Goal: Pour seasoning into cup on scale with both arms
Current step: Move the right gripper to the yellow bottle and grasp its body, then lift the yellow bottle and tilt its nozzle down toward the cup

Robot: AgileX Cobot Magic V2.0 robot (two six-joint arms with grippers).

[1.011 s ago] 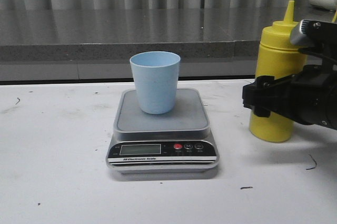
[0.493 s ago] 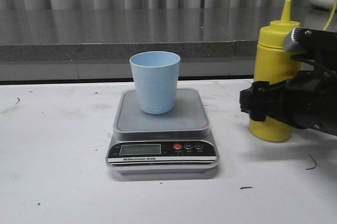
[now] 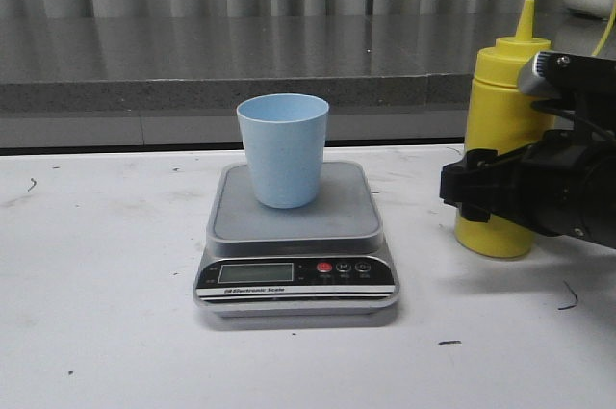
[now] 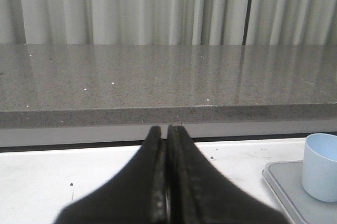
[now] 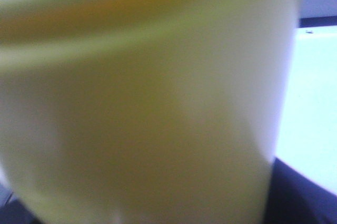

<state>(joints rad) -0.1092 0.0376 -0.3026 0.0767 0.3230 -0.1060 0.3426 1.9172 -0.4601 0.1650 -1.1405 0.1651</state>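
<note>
Front view: the pale blue, tapering plastic cup (image 3: 283,149) stands upright on the scale's (image 3: 296,241) smooth steel platform at mid-counter (image 3: 106,313), and at three o'clock the right gripper (image 3: 481,188) hugs the glossy yellow seasoning bottle (image 3: 502,140), upright on the counter, so pouring seems not yet begun. Left wrist view: the left gripper (image 4: 167,182) has its black jaws pressed together, empty, the cup at four o'clock. Right wrist view: blurred glossy yellow fills most of the view; whether the jaws clamp it I cannot tell.

Matt plastic cup (image 3: 283,149); glossy yellow bottle (image 3: 502,140); speckled stone ledge (image 3: 192,63).
</note>
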